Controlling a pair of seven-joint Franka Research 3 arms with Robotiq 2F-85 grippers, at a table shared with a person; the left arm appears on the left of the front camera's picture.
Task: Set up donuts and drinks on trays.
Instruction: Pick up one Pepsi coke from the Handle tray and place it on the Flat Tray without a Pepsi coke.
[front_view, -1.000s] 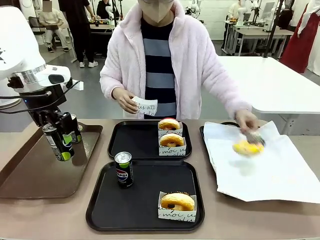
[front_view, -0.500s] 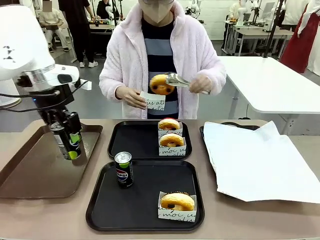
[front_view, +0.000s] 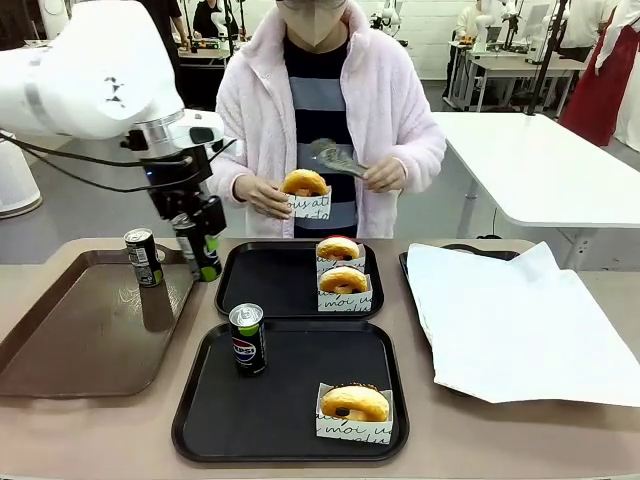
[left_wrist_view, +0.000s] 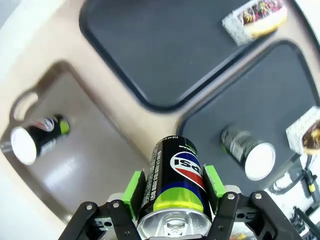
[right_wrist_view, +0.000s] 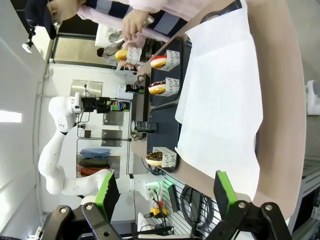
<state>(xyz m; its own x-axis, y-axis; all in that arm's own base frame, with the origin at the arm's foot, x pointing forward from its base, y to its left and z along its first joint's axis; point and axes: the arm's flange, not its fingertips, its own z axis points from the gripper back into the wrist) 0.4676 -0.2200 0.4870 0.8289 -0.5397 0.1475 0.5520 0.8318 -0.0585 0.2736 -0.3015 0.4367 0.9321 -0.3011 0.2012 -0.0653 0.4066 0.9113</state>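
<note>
White, rounded left arm (front_view: 90, 80) trailing black cables above the brown tray (front_view: 60, 340); its black left gripper (left_wrist_view: 172, 192) carries green pads (left_wrist_view: 132, 187). The person (front_view: 330, 110) wears a pale pink fleece over navy-grey stripes.

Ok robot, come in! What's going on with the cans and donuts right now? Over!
Left gripper shut on can, lifted beside far tray. Right gripper open. Person's hand holds sleeved donut above that tray.

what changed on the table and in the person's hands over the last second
The left tool carried its Pepsi can off the brown tray toward the far black tray. The person tonged a yellow donut off the white paper into a sleeve. Other cans and donuts stayed.
</note>
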